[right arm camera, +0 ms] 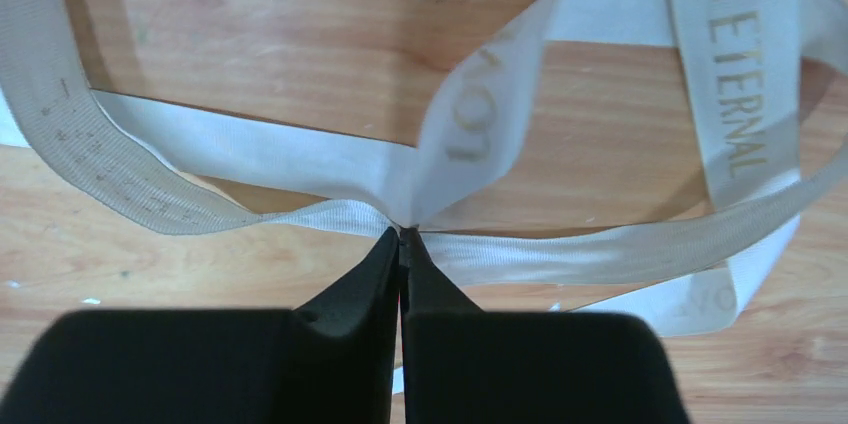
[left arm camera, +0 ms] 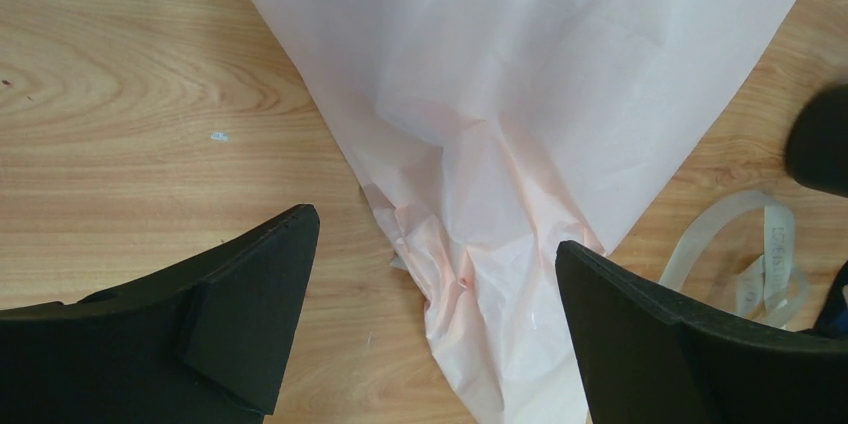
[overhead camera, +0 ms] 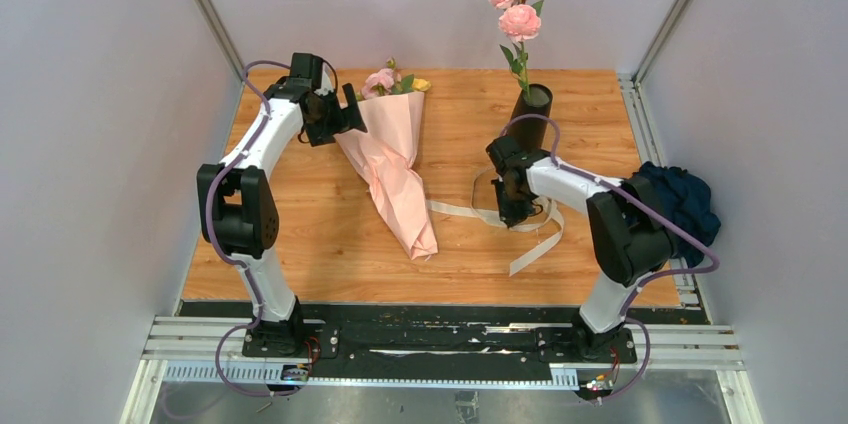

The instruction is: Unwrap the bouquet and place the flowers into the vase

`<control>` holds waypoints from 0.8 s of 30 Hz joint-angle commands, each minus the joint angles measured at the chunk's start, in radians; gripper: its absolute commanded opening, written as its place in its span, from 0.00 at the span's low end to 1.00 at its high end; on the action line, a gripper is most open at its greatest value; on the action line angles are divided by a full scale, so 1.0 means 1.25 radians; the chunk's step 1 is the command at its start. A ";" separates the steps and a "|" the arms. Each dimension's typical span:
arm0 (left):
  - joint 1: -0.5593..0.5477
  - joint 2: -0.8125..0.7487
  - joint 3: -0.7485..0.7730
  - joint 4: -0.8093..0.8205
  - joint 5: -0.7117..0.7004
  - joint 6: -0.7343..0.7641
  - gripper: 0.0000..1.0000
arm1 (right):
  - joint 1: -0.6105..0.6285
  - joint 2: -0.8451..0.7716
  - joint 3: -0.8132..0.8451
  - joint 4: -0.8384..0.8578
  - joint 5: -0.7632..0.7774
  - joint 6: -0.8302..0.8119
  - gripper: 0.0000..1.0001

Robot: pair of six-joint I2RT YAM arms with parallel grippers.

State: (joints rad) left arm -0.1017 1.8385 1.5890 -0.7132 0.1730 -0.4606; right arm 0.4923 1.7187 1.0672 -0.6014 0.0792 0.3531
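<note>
The bouquet point(overhead camera: 392, 159) lies on the wooden table in its pale pink wrapping paper point(left arm camera: 520, 94), narrow end toward me. Small pink and yellow flowers point(overhead camera: 385, 79) poke out at its far end. My left gripper point(overhead camera: 350, 112) point(left arm camera: 435, 227) hovers open over the paper, its fingers spread either side of the cone. The cream ribbon point(overhead camera: 535, 244) point(right arm camera: 250, 149) lies in loose loops on the table right of the bouquet. My right gripper point(overhead camera: 515, 214) point(right arm camera: 402, 232) is shut on a fold of it. The black vase point(overhead camera: 531, 109) stands at the back right.
A stem with big pink roses point(overhead camera: 518, 14) stands in the vase. A dark blue cloth point(overhead camera: 685, 199) is bunched at the table's right edge beside the right arm. Grey walls close in the left, right and back sides.
</note>
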 commanded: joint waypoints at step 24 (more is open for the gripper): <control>-0.296 0.030 0.082 -0.008 0.042 0.133 1.00 | -0.207 -0.156 0.070 -0.060 0.086 0.010 0.69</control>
State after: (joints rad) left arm -0.3958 1.8393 1.6638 -0.7124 0.2256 -0.3317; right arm 0.1959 1.4887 1.1320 -0.6678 0.2279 0.3676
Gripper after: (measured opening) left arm 0.999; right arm 0.623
